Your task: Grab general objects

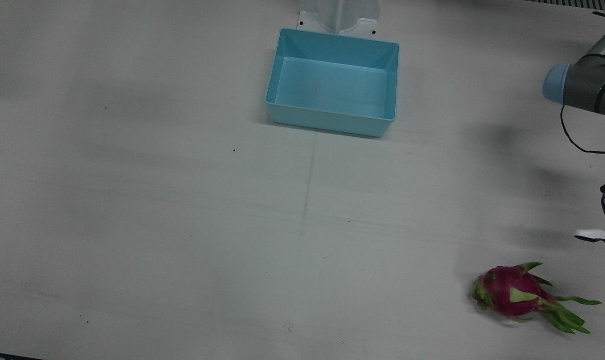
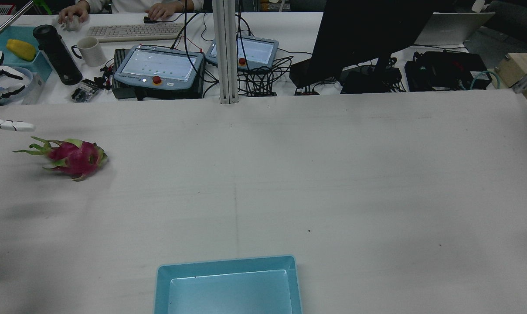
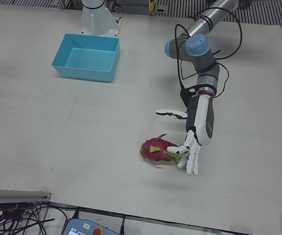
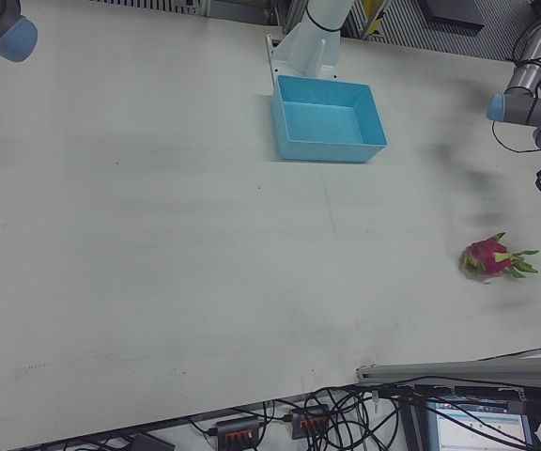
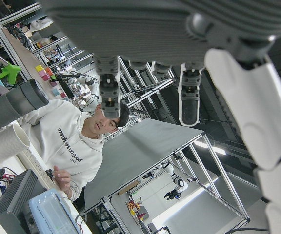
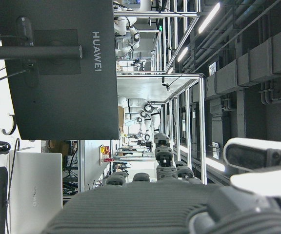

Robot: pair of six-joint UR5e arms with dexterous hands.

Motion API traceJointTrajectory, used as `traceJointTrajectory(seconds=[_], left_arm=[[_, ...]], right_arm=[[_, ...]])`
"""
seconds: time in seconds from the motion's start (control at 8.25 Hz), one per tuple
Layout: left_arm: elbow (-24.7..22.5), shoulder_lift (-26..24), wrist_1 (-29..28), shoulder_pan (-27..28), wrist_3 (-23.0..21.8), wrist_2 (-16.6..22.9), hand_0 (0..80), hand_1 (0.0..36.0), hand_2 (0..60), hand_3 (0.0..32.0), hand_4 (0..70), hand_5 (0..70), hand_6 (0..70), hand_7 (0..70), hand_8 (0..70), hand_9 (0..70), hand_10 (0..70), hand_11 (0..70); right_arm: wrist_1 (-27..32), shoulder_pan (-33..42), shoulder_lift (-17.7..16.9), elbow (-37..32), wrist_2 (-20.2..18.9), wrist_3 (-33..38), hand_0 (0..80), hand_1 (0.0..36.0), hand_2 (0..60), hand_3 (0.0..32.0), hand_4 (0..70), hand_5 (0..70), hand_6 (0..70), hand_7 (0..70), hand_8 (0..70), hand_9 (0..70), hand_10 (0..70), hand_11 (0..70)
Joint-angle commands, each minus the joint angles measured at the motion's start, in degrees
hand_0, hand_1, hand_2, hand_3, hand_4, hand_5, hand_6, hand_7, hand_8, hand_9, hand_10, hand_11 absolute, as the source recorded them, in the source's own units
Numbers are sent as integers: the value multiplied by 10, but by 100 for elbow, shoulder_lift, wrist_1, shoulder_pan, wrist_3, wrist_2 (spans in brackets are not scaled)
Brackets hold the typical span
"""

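The dragon fruit (image 3: pixel 155 149) lies on its side on the table (image 3: pixel 82 127), near the front edge on the robot's left half. The left robot hand (image 3: pixel 194 142) hangs just beside its leafy end, fingers spread and empty, seemingly lined up to grasp. The blue bin (image 3: pixel 86 57) stands well apart; nothing blocks the way. The right robot hand (image 6: pixel 179 204) holds nothing, fingers extended.

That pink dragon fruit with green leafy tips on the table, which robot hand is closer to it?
The left robot hand. It hangs open right beside the pink dragon fruit. The right robot hand shows only in its own camera, pointed away from the table; its arm is at the far corner.
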Motion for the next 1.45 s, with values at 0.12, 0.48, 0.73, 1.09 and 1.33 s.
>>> traceJointTrajectory(seconds=[0.12, 0.48, 0.73, 1.09, 1.33], left_arm=[[1, -1, 6, 0, 0, 0, 500, 184, 125, 16, 18, 143, 0, 64, 0, 0, 16, 45], [1, -10, 6, 0, 0, 0, 500, 184, 125, 18, 19, 139, 0, 63, 0, 0, 17, 47], [1, -10, 6, 0, 0, 0, 502, 185, 127, 18, 18, 134, 0, 63, 0, 0, 17, 46], [-8, -1, 6, 0, 0, -9, 502, 187, 125, 52, 12, 64, 0, 63, 0, 0, 17, 47], [-87, -53, -37, 9, 0, 0, 524, 211, 134, 114, 6, 0, 0, 55, 0, 0, 21, 56]], right_arm=[[0, 0, 0, 0, 5, 1, 0, 0, 0, 0, 0, 0, 0, 0, 0, 0, 0, 0], [0, 0, 0, 0, 5, 1, 0, 0, 0, 0, 0, 0, 0, 0, 0, 0, 0, 0], [0, 0, 0, 0, -4, 1, 0, 0, 0, 0, 0, 0, 0, 0, 0, 0, 0, 0], [0, 0, 0, 0, 5, 1, 0, 0, 0, 0, 0, 0, 0, 0, 0, 0, 0, 0], [0, 0, 0, 0, -4, 1, 0, 0, 0, 0, 0, 0, 0, 0, 0, 0, 0, 0]])
